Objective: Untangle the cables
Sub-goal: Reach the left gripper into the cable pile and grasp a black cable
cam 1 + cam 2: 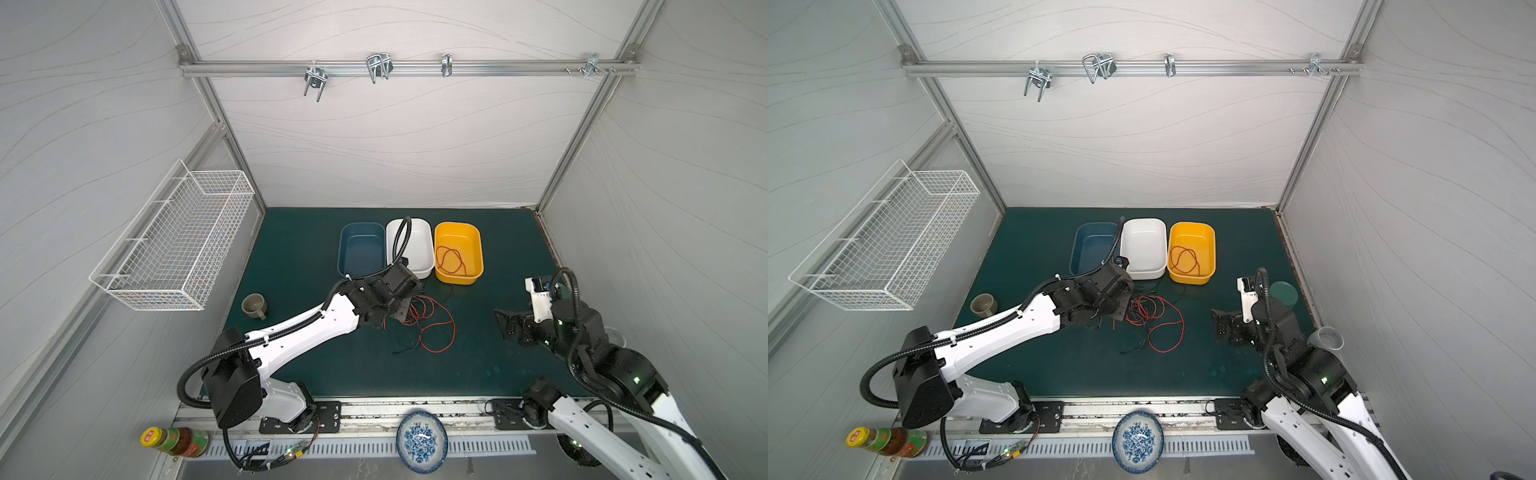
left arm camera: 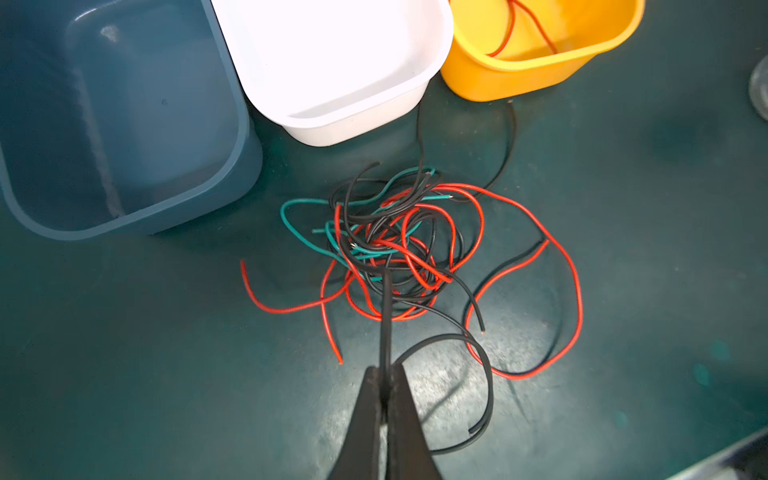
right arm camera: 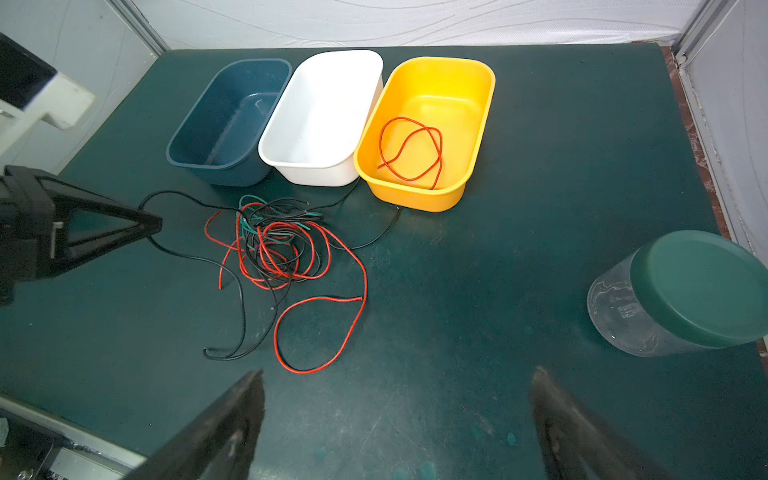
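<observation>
Over the green mat (image 2: 166,353), left jaws pinch a black cable (image 2: 386,316) from the tangle (image 2: 409,253); right jaws spread wide

Pale wavy-lined walls (image 1: 395,145), aluminium rail (image 1: 519,67), green mat (image 1: 478,353), perhaps rubber.

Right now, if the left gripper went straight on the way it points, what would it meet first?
Probably the cable tangle on the mat. The left gripper, shut on a black cable, points straight at it; the white tub lies beyond. Its height is unclear.
</observation>
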`<move>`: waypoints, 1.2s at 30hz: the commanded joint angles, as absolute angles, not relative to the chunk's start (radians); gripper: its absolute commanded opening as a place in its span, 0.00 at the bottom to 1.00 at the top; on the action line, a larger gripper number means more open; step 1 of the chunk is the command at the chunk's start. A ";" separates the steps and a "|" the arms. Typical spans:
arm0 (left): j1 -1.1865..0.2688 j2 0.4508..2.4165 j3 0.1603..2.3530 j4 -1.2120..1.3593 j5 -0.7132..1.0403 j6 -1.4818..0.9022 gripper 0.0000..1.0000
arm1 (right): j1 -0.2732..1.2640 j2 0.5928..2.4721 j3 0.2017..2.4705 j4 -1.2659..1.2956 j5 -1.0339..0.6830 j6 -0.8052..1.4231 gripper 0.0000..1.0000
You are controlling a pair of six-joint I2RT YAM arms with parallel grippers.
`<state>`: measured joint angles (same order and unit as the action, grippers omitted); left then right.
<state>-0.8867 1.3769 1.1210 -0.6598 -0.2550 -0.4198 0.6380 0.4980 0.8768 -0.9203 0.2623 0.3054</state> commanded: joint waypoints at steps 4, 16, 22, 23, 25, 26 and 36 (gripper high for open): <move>-0.893 1.307 1.242 -0.738 -0.231 -0.396 0.00 | 0.667 0.507 0.871 -0.905 0.277 0.294 0.99; -0.893 1.262 1.388 -0.767 -0.221 -0.331 0.00 | 0.692 0.530 0.874 -0.910 0.286 0.300 0.99; -0.892 1.281 1.478 -0.774 -0.227 -0.308 0.00 | 0.696 0.532 0.874 -0.910 0.288 0.301 0.99; -0.893 1.279 1.486 -0.763 -0.222 -0.304 0.00 | 0.694 0.532 0.874 -0.911 0.288 0.301 0.99; -0.892 1.275 1.493 -0.736 -0.216 -0.301 0.00 | 0.696 0.534 0.873 -0.910 0.289 0.301 0.99; -0.893 1.274 1.494 -0.722 -0.214 -0.301 0.00 | 0.696 0.533 0.873 -0.911 0.288 0.301 0.99; -0.893 1.251 1.524 -0.626 -0.174 -0.322 0.00 | 0.706 0.531 0.871 -0.907 0.287 0.298 0.99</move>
<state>-0.8906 1.2755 1.4590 -0.7212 -0.1822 -0.3260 0.6975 0.5285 0.8768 -0.9199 0.2768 0.3054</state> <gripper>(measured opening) 0.048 0.989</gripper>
